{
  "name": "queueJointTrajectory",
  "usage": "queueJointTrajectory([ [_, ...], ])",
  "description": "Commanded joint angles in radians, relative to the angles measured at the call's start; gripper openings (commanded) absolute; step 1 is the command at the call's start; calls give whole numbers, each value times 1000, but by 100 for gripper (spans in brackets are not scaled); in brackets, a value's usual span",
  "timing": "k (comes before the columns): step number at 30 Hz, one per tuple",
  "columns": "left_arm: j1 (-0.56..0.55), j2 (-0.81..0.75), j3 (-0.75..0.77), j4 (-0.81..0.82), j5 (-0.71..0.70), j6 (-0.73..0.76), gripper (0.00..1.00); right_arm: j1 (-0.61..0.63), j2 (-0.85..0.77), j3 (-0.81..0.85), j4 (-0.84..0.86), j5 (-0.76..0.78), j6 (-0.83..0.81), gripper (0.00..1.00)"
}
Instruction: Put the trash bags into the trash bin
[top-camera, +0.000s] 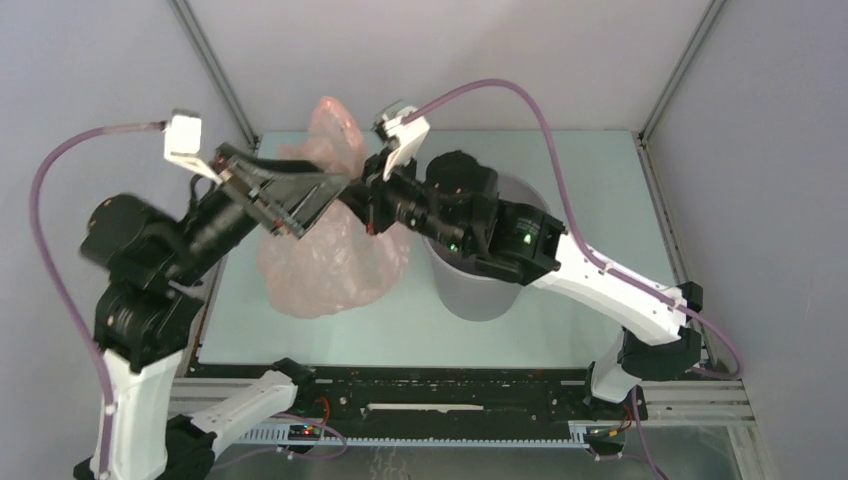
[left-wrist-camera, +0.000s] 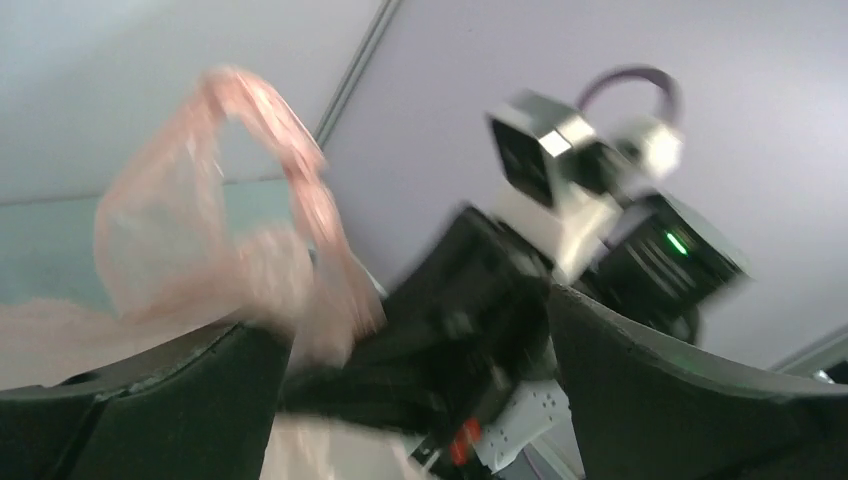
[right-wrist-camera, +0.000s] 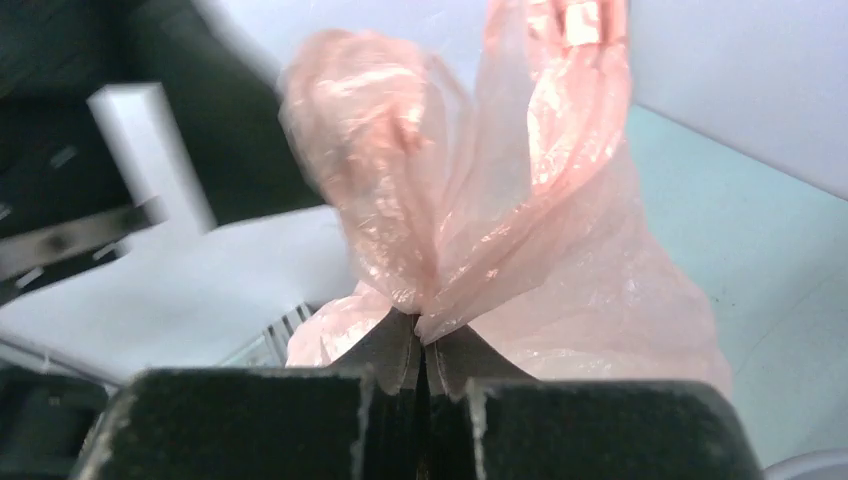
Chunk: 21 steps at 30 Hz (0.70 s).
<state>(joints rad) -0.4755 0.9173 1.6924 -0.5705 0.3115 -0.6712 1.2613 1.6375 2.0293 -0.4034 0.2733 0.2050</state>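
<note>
The pale-pink film bag (top-camera: 330, 255) hangs bunched over the mat left of the light-grey round bin (top-camera: 482, 295), with a loose flap standing up behind both grippers. My right gripper (top-camera: 362, 195) is shut on a gathered fold of the bag (right-wrist-camera: 480, 200); the jaws (right-wrist-camera: 421, 345) meet with film pinched at their tips. My left gripper (top-camera: 325, 203) is open right beside it, its fingers wide apart on either side of the right gripper (left-wrist-camera: 450, 330). The bag (left-wrist-camera: 200, 250) drapes against the left finger (left-wrist-camera: 150, 410). The right arm hides much of the bin's mouth.
The pale-green mat (top-camera: 560, 170) is ringed by grey walls and metal frame posts (top-camera: 215, 65). Purple cables (top-camera: 520, 95) arc above both arms. A black rail (top-camera: 430, 385) runs along the near edge between the arm bases.
</note>
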Motion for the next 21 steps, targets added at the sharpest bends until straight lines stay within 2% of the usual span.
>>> queueJointTrajectory([
  [1,-1,-86,-19,-6,65,91,100,-99,-32,73,16,-111,115,0],
  [5,0,-149,-32,-92,2,158,100,-162,-32,137,-10,-139,174,0],
  [11,0,-149,29,-158,70,238,100,-309,-99,143,-26,-217,376,0],
  [15,-1,-158,12,-159,-38,249,100,-433,-174,144,-82,-332,522,0],
  [18,-1,-150,-3,-153,-113,240,100,-534,-270,83,-156,-401,618,0],
  [21,-2,-130,-40,-88,-69,229,100,-677,-396,-33,-236,-519,688,0],
])
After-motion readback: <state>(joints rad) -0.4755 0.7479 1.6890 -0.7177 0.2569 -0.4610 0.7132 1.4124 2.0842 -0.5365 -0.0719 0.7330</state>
